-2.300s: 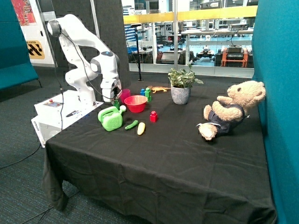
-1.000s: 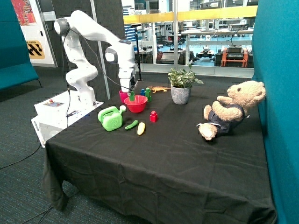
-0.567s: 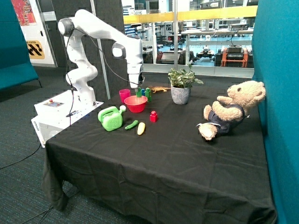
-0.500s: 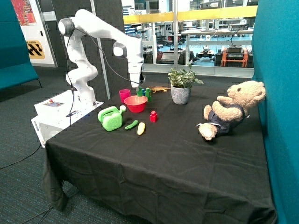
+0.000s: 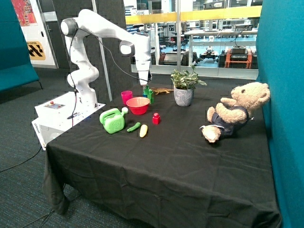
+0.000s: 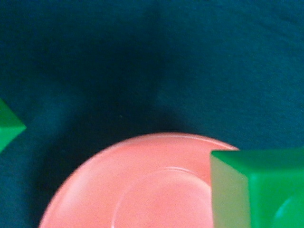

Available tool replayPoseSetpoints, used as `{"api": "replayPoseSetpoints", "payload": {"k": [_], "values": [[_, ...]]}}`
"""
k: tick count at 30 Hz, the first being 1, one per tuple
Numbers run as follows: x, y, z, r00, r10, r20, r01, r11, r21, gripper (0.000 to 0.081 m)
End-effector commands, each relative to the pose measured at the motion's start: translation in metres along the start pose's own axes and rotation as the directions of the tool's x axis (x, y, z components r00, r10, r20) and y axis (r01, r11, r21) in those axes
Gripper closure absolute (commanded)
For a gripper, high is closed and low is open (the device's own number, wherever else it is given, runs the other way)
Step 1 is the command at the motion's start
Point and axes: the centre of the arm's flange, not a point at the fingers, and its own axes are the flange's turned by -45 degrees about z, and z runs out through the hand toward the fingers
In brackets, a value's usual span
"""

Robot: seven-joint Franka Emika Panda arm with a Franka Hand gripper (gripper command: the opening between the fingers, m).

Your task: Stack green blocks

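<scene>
Currently:
Gripper [image 5: 145, 86]: hangs above the far rim of the red plastic bowl [image 5: 137, 105], clamped on one small bright-green studded brick [image 6: 259, 190], carried off the table.
Second green brick [image 5: 152, 98]: on the black tablecloth [image 5: 180, 156] behind the bowl, beside a blue brick [image 5: 145, 93].
Stack: not made, bricks apart.
Nearby: light-green toy watering can [image 5: 112, 119], red brick [image 5: 156, 118].
</scene>
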Motion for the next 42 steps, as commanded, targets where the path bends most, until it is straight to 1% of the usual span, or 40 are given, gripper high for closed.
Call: {"api": "replayPoseSetpoints", "payload": {"k": [1, 4, 9, 11, 17, 19, 25, 28, 32, 42], "values": [[0.009, -0.029, 0.005, 0.999, -0.041, -0.0048, 0.041, 0.999, -0.0078, 0.0808], [0.014, -0.035, 0.006, 0.998, -0.066, -0.0046, 0.066, 0.998, -0.008, 0.0808], [0.02, -0.045, 0.006, 0.998, -0.06, -0.0046, 0.06, 0.998, -0.0079, 0.0808], [0.021, -0.047, 0.006, 0.998, -0.07, -0.0046, 0.07, 0.998, -0.008, 0.0808], [0.025, -0.057, 0.011, 0.998, -0.068, -0.0046, 0.068, 0.998, -0.008, 0.0808], [0.026, -0.061, 0.012, 0.996, -0.088, -0.0044, 0.088, 0.996, -0.0081, 0.0808], [0.032, -0.071, 0.013, 0.996, -0.094, -0.0044, 0.093, 0.996, -0.0081, 0.0808], [0.036, -0.076, 0.013, 0.994, -0.111, -0.0042, 0.111, 0.994, -0.0082, 0.0808], [0.041, -0.083, 0.012, 0.993, -0.116, -0.0042, 0.116, 0.993, -0.0082, 0.0808], [0.046, -0.097, 0.012, 0.99, -0.143, -0.004, 0.143, 0.99, -0.0083, 0.0808]]}}
